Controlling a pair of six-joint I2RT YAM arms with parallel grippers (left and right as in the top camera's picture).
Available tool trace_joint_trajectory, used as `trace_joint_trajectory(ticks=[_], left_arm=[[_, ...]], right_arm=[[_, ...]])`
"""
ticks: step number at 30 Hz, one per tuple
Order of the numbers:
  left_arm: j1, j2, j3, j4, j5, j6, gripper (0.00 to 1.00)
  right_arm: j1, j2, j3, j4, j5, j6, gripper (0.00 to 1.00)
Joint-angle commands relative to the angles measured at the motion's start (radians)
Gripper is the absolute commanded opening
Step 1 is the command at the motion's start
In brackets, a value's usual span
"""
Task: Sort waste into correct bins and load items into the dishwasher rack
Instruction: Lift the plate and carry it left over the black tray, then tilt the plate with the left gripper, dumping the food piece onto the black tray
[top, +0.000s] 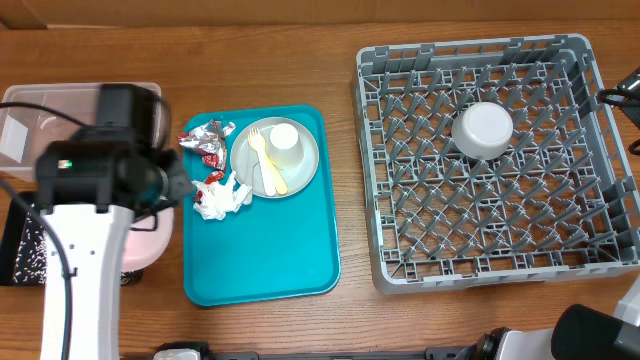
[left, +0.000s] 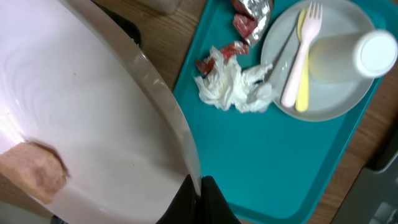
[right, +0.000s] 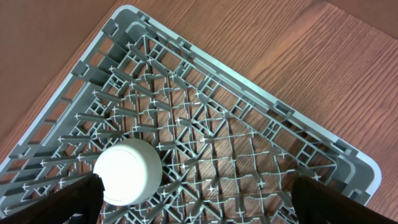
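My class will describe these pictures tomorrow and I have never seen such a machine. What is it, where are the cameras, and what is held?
Two robot arms work at a table. One picture looks down from above; the others come from a camera on each wrist. A teal tray carries a grey-green plate, cup, cutlery, napkin and foil wrappers. The grey rack holds a white bowl. The left gripper pinches a pink plate by its rim; the right gripper hangs open over the rack, empty.

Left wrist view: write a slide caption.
Left gripper pinches the pink plate beside the teal tray holding napkin, wrappers and grey-green plate.
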Motion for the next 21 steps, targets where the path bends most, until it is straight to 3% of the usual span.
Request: trace_joint_trajectory(ticks=[1,4,16,21], left_arm=[[0.104,0.015,0.023,0.022,0.126,0.114,0.04],[0.174,0.034,0.022,0.023,0.194,0.146,0.04],[0.307,0.161,0.022,0.101,0.206,0.165,0.04],[0.380,0.195,0.022,0.131,0.355,0.266,0.04]], right_arm=[[-0.004,-0.007,-0.006,0.004,0.002,0.008,1.00],[-0.004,-0.007,-0.006,0.005,0.002,0.008,1.00],[-0.004,-0.007,-0.006,0.004,0.002,0.008,1.00],[-0.004,-0.007,-0.006,0.004,0.002,0.008,1.00]])
